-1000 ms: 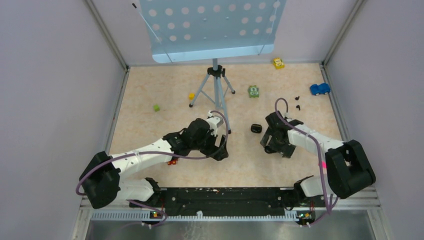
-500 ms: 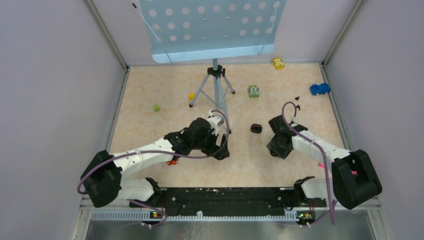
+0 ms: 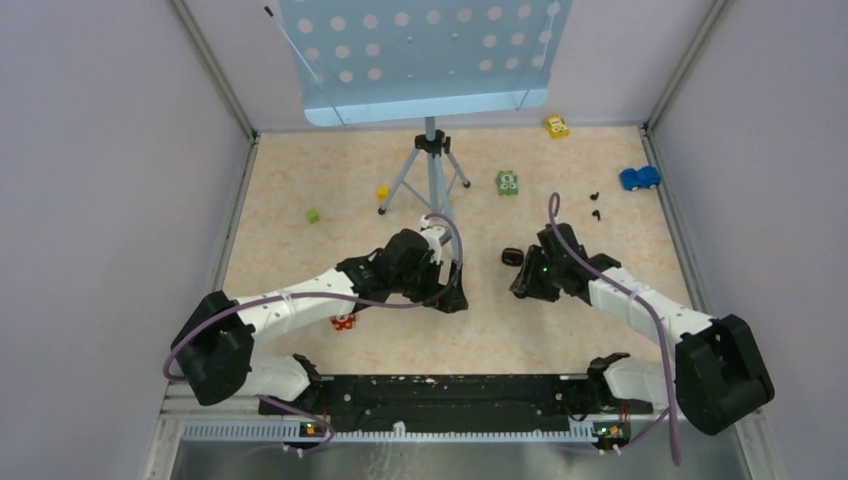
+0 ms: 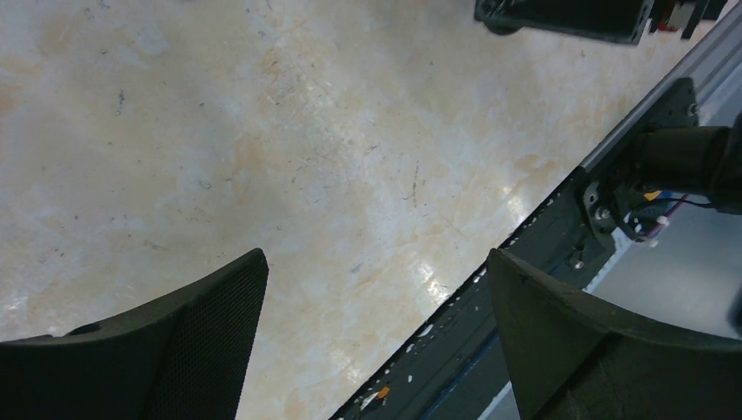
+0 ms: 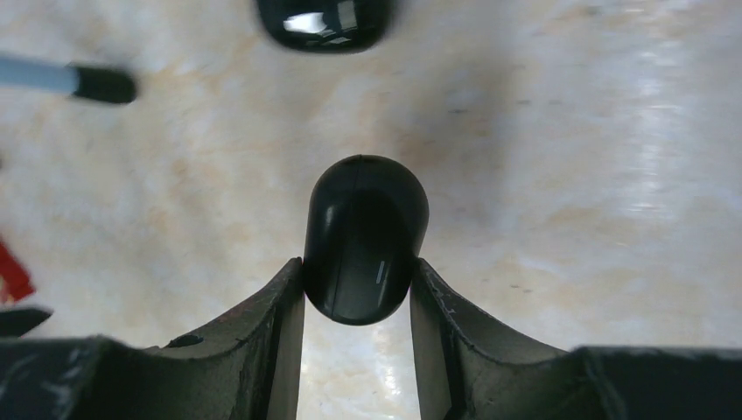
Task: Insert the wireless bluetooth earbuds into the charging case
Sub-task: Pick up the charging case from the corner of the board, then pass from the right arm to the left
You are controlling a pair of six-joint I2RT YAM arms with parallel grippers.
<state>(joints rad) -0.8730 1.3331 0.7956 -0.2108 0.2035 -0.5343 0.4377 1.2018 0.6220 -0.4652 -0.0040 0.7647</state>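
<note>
Two tiny black earbuds [image 3: 598, 214] are lying on the far right, well apart from the shiny black oval charging case [image 3: 512, 257]; the white right arm [image 3: 630, 300] is sitting nearest to both. The left gripper [image 4: 376, 254] is hanging spread wide over the pale table [image 4: 262, 131]. The right gripper [image 5: 357, 262] is pinching a dull black rounded lump [image 5: 366, 210] I cannot name; the case is lying just ahead, long side across.

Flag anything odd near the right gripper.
The right gripper pinches a black pod, yet the glossy black charging case lies just ahead on the table. Top view shows one case only, beside the gripper; what the pod is, can't tell.
</note>
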